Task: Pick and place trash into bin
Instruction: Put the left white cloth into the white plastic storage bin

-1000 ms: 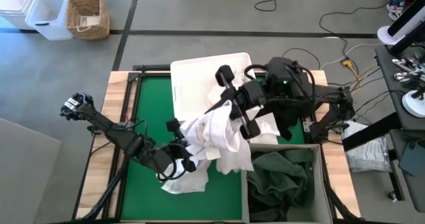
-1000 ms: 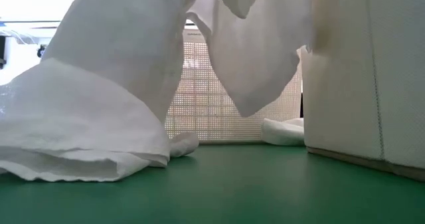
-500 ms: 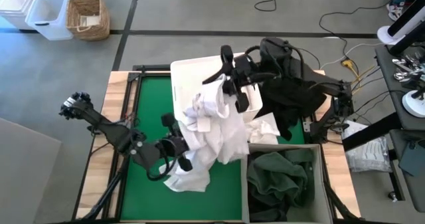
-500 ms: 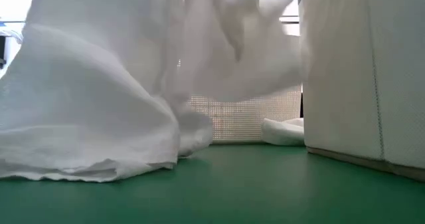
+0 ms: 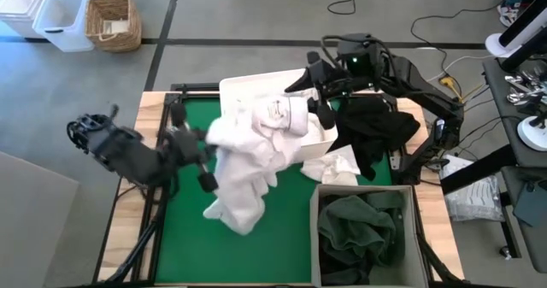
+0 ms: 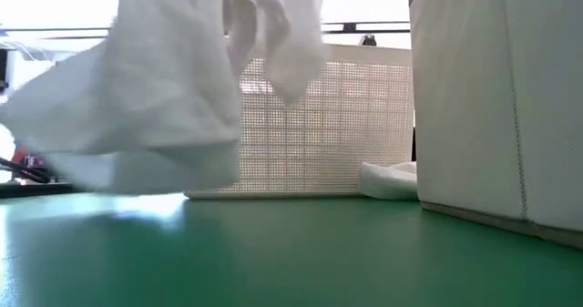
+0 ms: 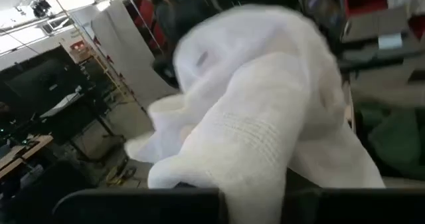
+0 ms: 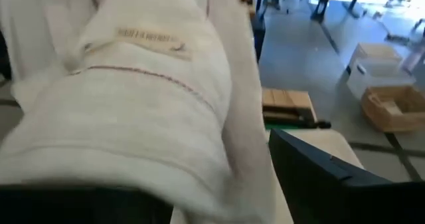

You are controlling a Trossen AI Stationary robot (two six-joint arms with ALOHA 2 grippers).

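A large white sheet (image 5: 248, 151) hangs in the air between my two grippers, over the green mat (image 5: 184, 228) and the near edge of the white tub (image 5: 248, 91). My left gripper (image 5: 203, 154), raised over the mat's left part, is shut on the sheet's left end. My right gripper (image 5: 309, 100) stands open over the tub with the sheet's far right end (image 8: 133, 98) bunched between its fingers. The sheet's lower end (image 6: 137, 161) hangs close to the mat. A dark green garment (image 5: 359, 228) lies in the fabric bin (image 5: 410, 237) at the near right. My left gripper pinches a bunched part of the sheet's left end (image 7: 255, 177) between its two fingers, coming nearly level from the table's left. The sheet rises from the fingers and drapes away, hanging below. My right gripper is open; the sheet's bunched far right end (image 8: 153, 151) lies between its spread fingers, and one finger (image 8: 319, 177) shows bare beside it. The fingers come nearly level from the table's right.
A black garment (image 5: 380, 130) lies heaped at the far right under my right arm. A smaller white sheet (image 5: 344, 164) sits between it and the fabric bin. The perforated wall (image 6: 346, 125) of the white tub stands behind the mat.
My left gripper has risen and gone toward the table's left edge with the sheet's left end, drawing the sheet's lower part up off the mat. My right gripper has swung toward the far right over the tub and tipped up toward level.
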